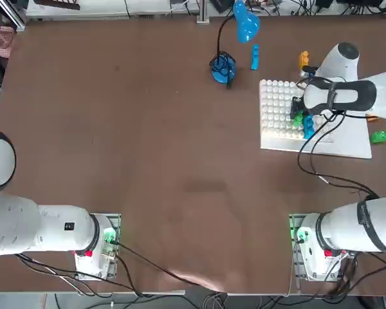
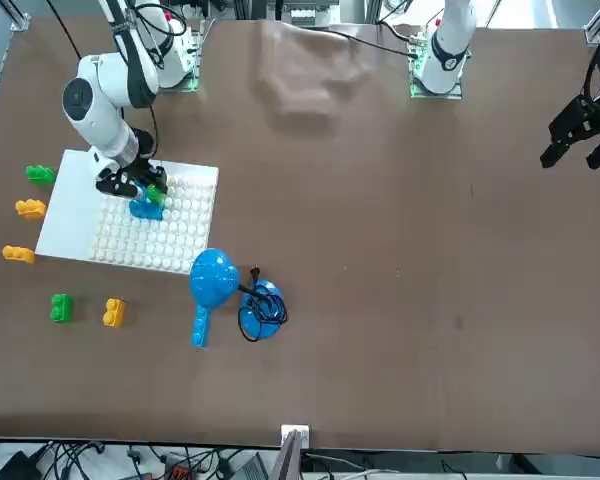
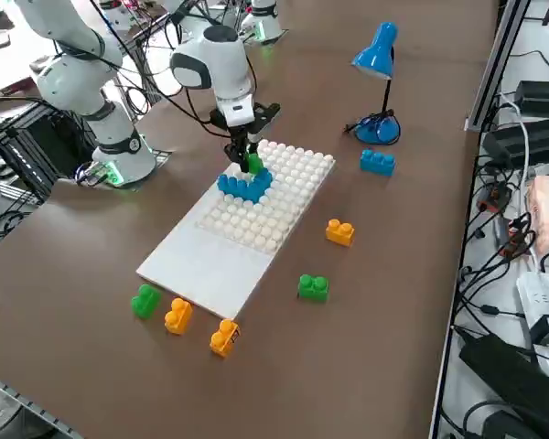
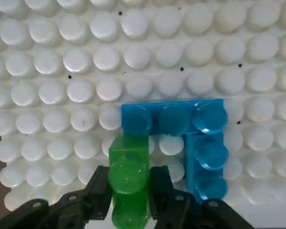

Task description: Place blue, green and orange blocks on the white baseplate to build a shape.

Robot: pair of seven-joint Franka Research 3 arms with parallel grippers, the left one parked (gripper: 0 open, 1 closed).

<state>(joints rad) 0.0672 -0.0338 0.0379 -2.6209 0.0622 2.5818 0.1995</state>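
While the right arm's black two-finger claw [image 4: 128, 191] is clamped on a small glossy green plastic brick [image 4: 128, 183], that brick sits low over the studded grid of the flat white baseplate [image 3: 201, 265], its end touching the L-shaped run of bright blue bricks [image 4: 200, 143] already seated there. I judge the step in hand to be pressing the green brick home beside the blue. To do it well, keep it square to the stud rows, flush against the blue end, then push straight down so it does not tilt or ride on a stud. Release only when it sits level. Spare orange bricks [image 3: 339, 232] lie on the brown table [image 1: 148, 161] nearby.
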